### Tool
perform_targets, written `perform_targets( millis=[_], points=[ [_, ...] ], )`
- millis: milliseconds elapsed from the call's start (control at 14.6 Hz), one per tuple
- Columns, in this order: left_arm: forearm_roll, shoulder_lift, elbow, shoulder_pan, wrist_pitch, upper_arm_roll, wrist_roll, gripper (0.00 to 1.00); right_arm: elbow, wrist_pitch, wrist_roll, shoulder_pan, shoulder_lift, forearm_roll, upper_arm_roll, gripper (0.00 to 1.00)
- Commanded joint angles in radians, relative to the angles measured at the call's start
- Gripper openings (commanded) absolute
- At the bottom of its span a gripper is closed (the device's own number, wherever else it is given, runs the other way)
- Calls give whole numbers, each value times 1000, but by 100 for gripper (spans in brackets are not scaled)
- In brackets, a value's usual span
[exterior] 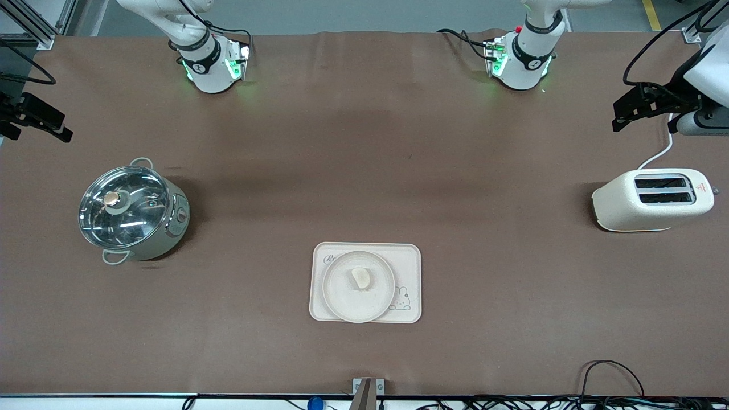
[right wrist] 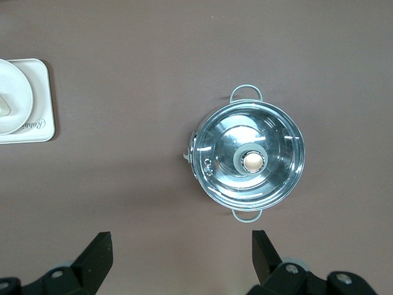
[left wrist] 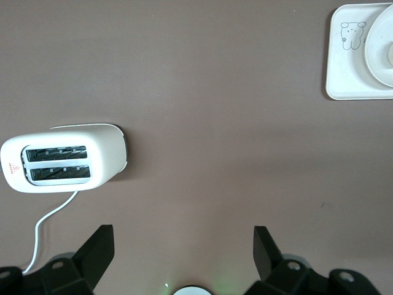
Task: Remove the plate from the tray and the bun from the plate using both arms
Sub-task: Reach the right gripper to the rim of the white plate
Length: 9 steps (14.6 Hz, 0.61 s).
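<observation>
Nearest the front camera, well below and away from both my grippers, lies the flat cream rectangular tray [exterior: 408,267] with rounded corners and a small rabbit drawing. The round shallow cream-white plate [exterior: 358,286] sits on it, shifted toward the right arm's end so its rim covers part of the lettering. The small pale cream-yellowish oval bun [exterior: 360,277] rests on the plate, about at its middle. Neither of my grippers touches any of the three.

Farther from that camera, toward the right arm's end of the table, stands a pale grey-green pot with a glass lid and two loop handles [exterior: 132,212]. My right gripper [right wrist: 181,255] hangs high above the table near that pot, pointing straight down, its two black fingers [right wrist: 98,258] spread wide with nothing between them. The tray's corner shows off to one side in its wrist view.

Toward the left arm's end stands a cream two-slot toaster [exterior: 652,199] with a white cord. My left gripper [left wrist: 183,252] hangs high over the brown table [exterior: 364,142] close to the toaster, also facing straight down, its fingers [left wrist: 98,255] parted wide and empty.

Farthest off, both arms rise from their green-lit bases, waiting.
</observation>
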Motion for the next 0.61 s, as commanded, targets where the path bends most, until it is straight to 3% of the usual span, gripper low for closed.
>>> perform_targets(
  millis=[0, 205, 341, 546],
  points=[
    [-4, 8, 25, 3, -17, 1, 6, 100, -100, 55, 17, -6, -22, 33, 2, 100],
    [-4, 11, 25, 6, -17, 1, 9, 100, -222, 221, 81, 81, -6, 155, 9, 100],
    [-4, 16, 25, 3, -16, 1, 7, 100, -232, 309, 173, 173, 78, 163, 9, 100],
    [-4, 28, 25, 3, -16, 1, 3, 100, -234, 547, 255, 276, 255, 271, 9, 100]
  ],
)
